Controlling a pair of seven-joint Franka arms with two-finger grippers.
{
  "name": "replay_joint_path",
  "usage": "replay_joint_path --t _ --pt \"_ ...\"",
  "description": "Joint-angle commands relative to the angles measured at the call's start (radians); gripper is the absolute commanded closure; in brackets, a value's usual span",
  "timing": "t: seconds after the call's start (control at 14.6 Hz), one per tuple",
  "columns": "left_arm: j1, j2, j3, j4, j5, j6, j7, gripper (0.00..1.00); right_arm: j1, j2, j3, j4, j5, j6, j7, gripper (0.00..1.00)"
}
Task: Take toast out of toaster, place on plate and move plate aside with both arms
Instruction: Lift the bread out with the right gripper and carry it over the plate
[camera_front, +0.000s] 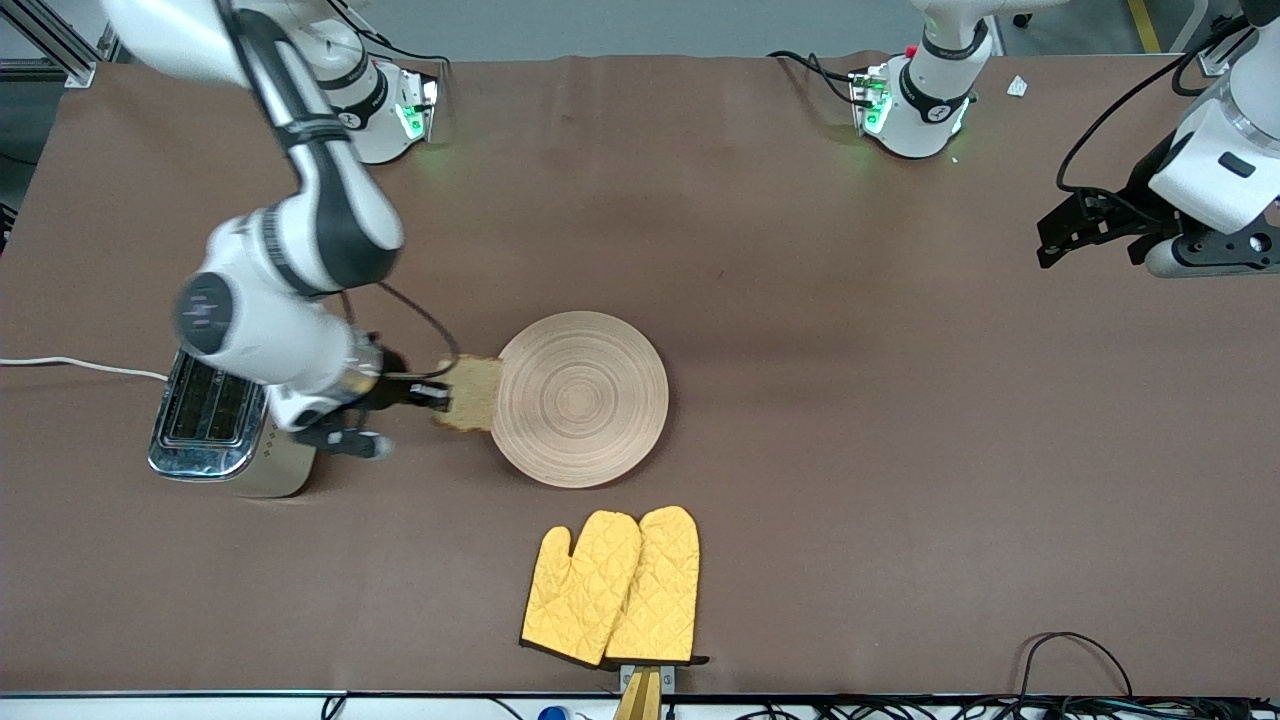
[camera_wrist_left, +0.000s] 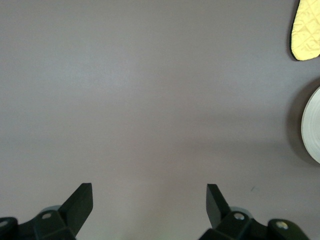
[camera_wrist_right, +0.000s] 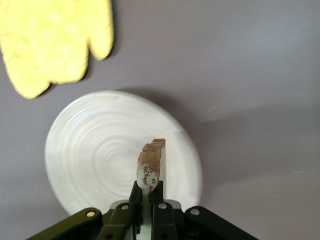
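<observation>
My right gripper (camera_front: 437, 395) is shut on the toast (camera_front: 470, 393), a light-brown speckled slice, and holds it in the air beside the plate's rim toward the toaster. In the right wrist view the toast (camera_wrist_right: 150, 167) stands edge-on between the fingers (camera_wrist_right: 136, 192) over the plate (camera_wrist_right: 100, 150). The plate (camera_front: 580, 398) is round, pale beige with ring grooves, and lies mid-table. My left gripper (camera_front: 1060, 232) is open and empty, up over the table at the left arm's end, waiting. Its fingertips (camera_wrist_left: 82, 197) show over bare brown tabletop.
A silver toaster (camera_front: 212, 425) stands at the right arm's end of the table, under the right arm. Two yellow quilted oven mitts (camera_front: 615, 587) lie nearer to the front camera than the plate. One mitt's tip (camera_wrist_left: 306, 30) and the plate's rim (camera_wrist_left: 312, 125) show in the left wrist view.
</observation>
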Motion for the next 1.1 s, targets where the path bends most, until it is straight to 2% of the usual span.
replay_joint_path --t 0.0,0.07,0.27,0.48,0.55,0.76,1.03 --pt "0.008 0.013 0.000 0.025 -0.017 -0.019 0.023 0.00 0.070 0.013 -0.011 0.014 0.087 0.021 0.027 1.00" --pt "0.008 0.013 0.000 0.025 -0.017 -0.019 0.023 0.00 0.088 0.019 -0.012 0.014 0.123 0.037 0.027 1.00" --pt "0.008 0.013 0.000 0.025 -0.017 -0.020 0.023 0.00 0.133 0.078 -0.012 0.016 0.154 0.140 0.027 1.00" --pt "0.008 0.013 -0.001 0.025 -0.023 -0.019 0.023 0.00 0.139 0.124 -0.015 0.011 0.137 0.170 0.004 1.00" --pt "0.008 0.013 0.000 0.025 -0.035 -0.020 0.023 0.00 0.139 0.127 -0.027 0.002 0.113 0.166 -0.012 1.00" --pt "0.019 0.016 0.000 0.023 -0.054 -0.020 0.023 0.00 0.110 0.127 -0.055 -0.025 -0.068 0.107 -0.006 1.00" --pt "0.035 0.017 0.000 0.023 -0.095 -0.033 0.023 0.00 0.105 0.118 -0.093 -0.044 -0.147 0.067 -0.004 1.00"
